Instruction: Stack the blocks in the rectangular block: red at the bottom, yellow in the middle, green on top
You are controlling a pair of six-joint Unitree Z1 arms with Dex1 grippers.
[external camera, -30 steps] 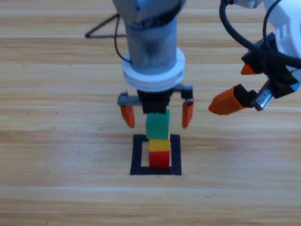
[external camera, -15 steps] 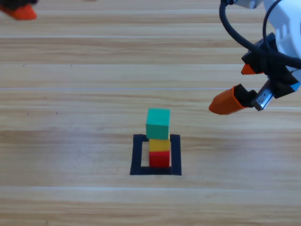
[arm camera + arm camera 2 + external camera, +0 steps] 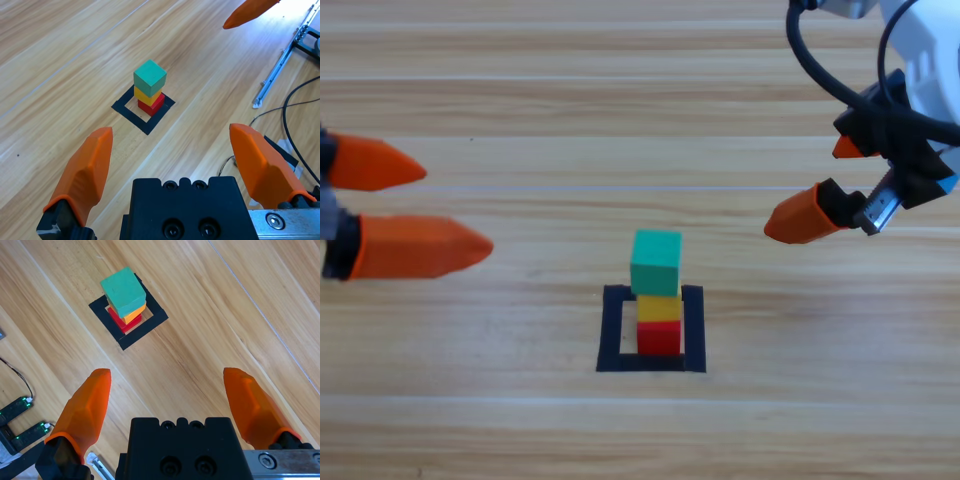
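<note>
Inside the black tape square (image 3: 611,330) (image 3: 123,108) (image 3: 156,321) stands a stack of three cubes. The red cube (image 3: 659,339) (image 3: 151,105) (image 3: 116,319) is at the bottom, the yellow cube (image 3: 659,308) (image 3: 146,94) (image 3: 135,314) sits on it, and the teal-green cube (image 3: 656,262) (image 3: 150,74) (image 3: 123,288) is on top. My left gripper (image 3: 456,210) (image 3: 170,150) is open at the left edge, well away from the stack. My right gripper (image 3: 805,185) (image 3: 167,390) is open at the right, also apart from the stack. Nothing is held.
A metal rail (image 3: 277,67) and black cables (image 3: 300,95) lie on the table in the left wrist view. Small electronics boards with green lights (image 3: 17,412) show at the lower left of the right wrist view.
The left arm let go of the green cube, rose away from the stack, and now rests at the left edge with jaws open. The stack and right arm stayed still.
</note>
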